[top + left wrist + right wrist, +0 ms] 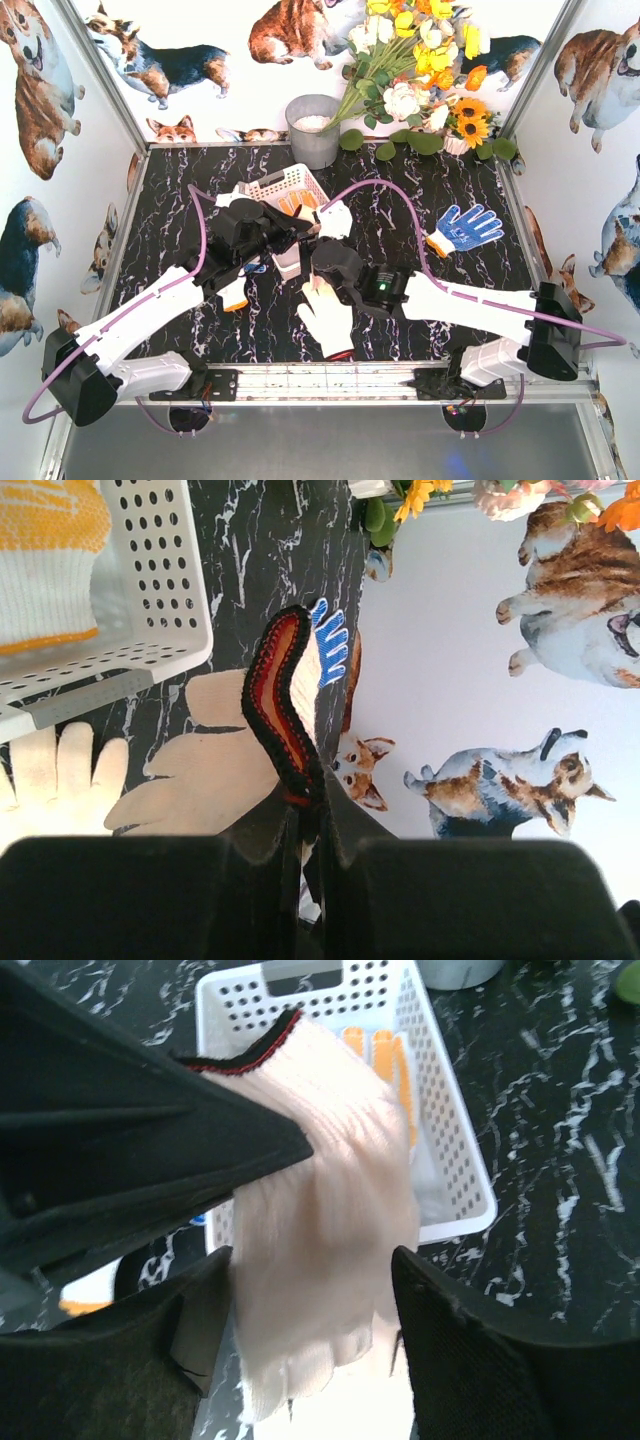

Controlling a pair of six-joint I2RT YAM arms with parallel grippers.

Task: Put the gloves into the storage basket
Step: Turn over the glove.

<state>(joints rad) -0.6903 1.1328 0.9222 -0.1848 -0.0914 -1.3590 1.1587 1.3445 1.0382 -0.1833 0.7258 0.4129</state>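
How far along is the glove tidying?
Done: one orange-palmed glove lies in the storage basket. In hand: left gripper pinches a white glove by its cuff; right gripper open around it. Left: at least a red-cuffed white glove and a blue-dotted glove on the table.

The table has a black marbled top. A grey bucket stands at its 12 o'clock edge, and flowers lean out from 1 o'clock, just beside the bucket. Walls with corgi pictures stand around the table.
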